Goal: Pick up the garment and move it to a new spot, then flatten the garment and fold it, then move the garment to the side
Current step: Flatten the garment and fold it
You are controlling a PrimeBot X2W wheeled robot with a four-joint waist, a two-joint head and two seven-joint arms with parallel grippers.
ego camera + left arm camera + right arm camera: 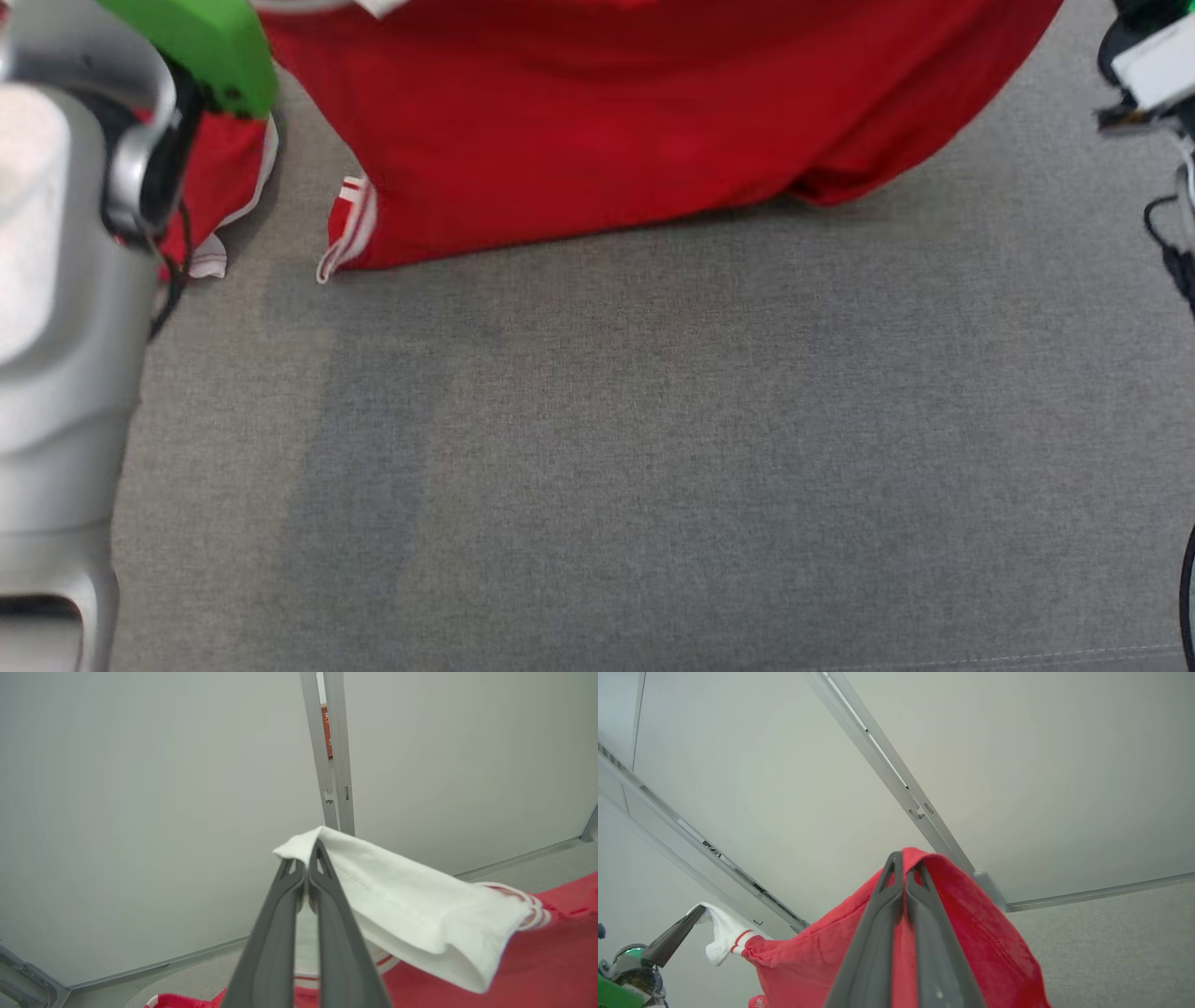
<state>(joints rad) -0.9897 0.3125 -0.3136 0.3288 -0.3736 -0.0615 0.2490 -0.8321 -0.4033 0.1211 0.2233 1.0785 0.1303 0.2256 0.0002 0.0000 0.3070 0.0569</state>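
Because both claws pinch its upper edge, the garment [607,121] hangs as a red sheet above the worktop [653,467]. Its lower hem brushes the worktop's far part, and one striped sleeve cuff [350,224] appears to touch the surface. Left claw [306,861]: clenched on a white trimmed edge [411,905], probably a sleeve end or collar, though I cannot tell which; the fabric folds over the fingertips. Right claw [906,863]: clenched on plain red cloth, which drapes over both fingers. Both grips sit well above the worktop and apart from each other, so the body of the garment spreads between them. Judgement: this is the carry or spread-out stage. Holding two separated points lets the cloth's own weight open it before it is laid on the worktop. Flattening and folding not yet done. Risks: the thin pinch on the white edge could slip, and the hem trailing on the worktop may bunch when lowered.
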